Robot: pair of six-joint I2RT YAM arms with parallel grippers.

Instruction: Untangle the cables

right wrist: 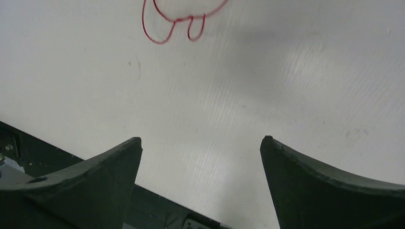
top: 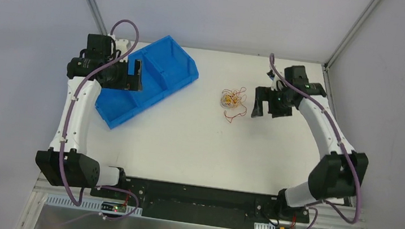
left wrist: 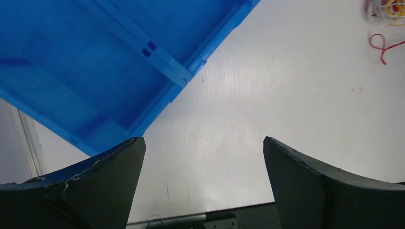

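Observation:
The cables [top: 232, 102] lie in a small tangle of thin red, orange-yellow and white wires on the white table, right of the middle. A red loose end trails toward the near side. In the left wrist view the tangle [left wrist: 386, 9] shows at the top right corner, and in the right wrist view a red loop [right wrist: 174, 23] shows at the top. My right gripper [top: 260, 102] is open and empty, just right of the tangle. My left gripper [top: 135, 76] is open and empty above the blue bin [top: 167, 65].
The blue bin has two dividers and three compartments [left wrist: 86, 57]; nothing shows inside them. It sits at the back left, at an angle. The black base rail [top: 197, 196] runs along the near edge. Metal frame posts [top: 349, 33] stand at the back corners.

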